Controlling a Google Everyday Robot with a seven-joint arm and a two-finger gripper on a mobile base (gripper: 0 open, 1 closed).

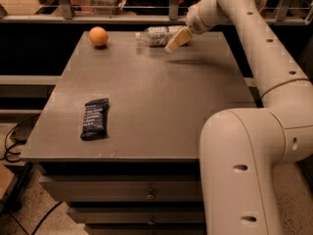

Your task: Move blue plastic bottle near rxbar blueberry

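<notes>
Plainly the task is at its start: the blue plastic bottle (155, 35) lies on its side along the far edge of the surface (161, 106), a little right of the middle. The rxbar blueberry (94, 118) lies flat well apart from it, near the front-left corner. The end effector (177, 39) is at the bottle's right end, touching or just above it. Whether it is closed on the bottle or only poised there, I cannot tell.

What is left, as I judge it, is nearly everything: securing the bottle, if it is not yet held, carrying it diagonally from the far edge toward the front-left corner, and setting it down beside the bar.

Room for that is generous. The middle of the surface is bare all the way between the two things. An orange (98, 36) sits near the far-left corner, off the likely path. The bar lies close to the left and front edges, so the safer landing spot is on its right or far side.
</notes>
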